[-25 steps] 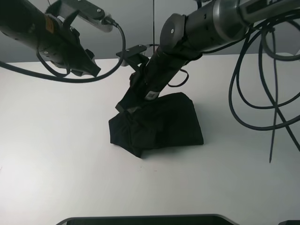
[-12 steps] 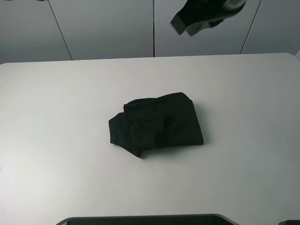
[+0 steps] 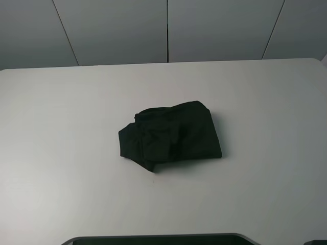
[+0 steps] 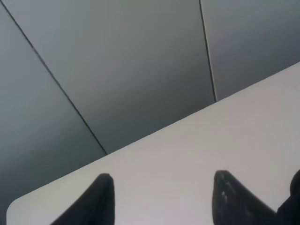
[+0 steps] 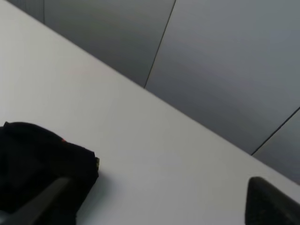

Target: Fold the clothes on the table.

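The black T-shirt (image 3: 171, 135) lies folded into a small, slightly rumpled bundle near the middle of the white table (image 3: 61, 127). Its print is hidden. No arm or gripper shows in the exterior high view. In the left wrist view my left gripper (image 4: 161, 201) is open and empty, high above the table. In the right wrist view my right gripper (image 5: 157, 211) is open and empty, and the shirt (image 5: 37, 154) lies beside one of its fingers on the table (image 5: 154, 154).
A grey panelled wall (image 3: 168, 30) stands behind the table's far edge. A dark object's edge (image 3: 153, 239) shows at the front of the exterior high view.
Both arms have pulled up and back out of the exterior high view. The right gripper has left the shirt, which lies still.
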Controlling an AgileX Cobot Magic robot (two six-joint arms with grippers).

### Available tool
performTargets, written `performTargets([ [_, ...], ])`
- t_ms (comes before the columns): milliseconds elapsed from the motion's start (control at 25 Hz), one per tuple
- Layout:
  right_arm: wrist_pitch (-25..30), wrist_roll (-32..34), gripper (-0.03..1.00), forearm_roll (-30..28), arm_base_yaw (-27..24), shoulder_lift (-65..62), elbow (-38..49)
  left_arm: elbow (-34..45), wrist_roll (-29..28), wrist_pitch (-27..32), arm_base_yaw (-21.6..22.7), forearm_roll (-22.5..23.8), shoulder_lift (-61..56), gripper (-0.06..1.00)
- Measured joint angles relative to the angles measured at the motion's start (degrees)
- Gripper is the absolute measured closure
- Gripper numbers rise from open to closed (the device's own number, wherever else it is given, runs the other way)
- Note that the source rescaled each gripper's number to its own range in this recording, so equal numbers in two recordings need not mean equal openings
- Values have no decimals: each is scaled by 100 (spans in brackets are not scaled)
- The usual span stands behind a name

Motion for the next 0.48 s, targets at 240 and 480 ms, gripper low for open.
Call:
performTargets([
  [240, 33, -1045, 4, 331, 0, -1212, 0, 0, 0, 1015, 0, 44, -502, 34],
  [480, 56, -1451, 4, -124, 0, -2027, 0, 0, 224, 1491, 0, -120, -1013, 34],
])
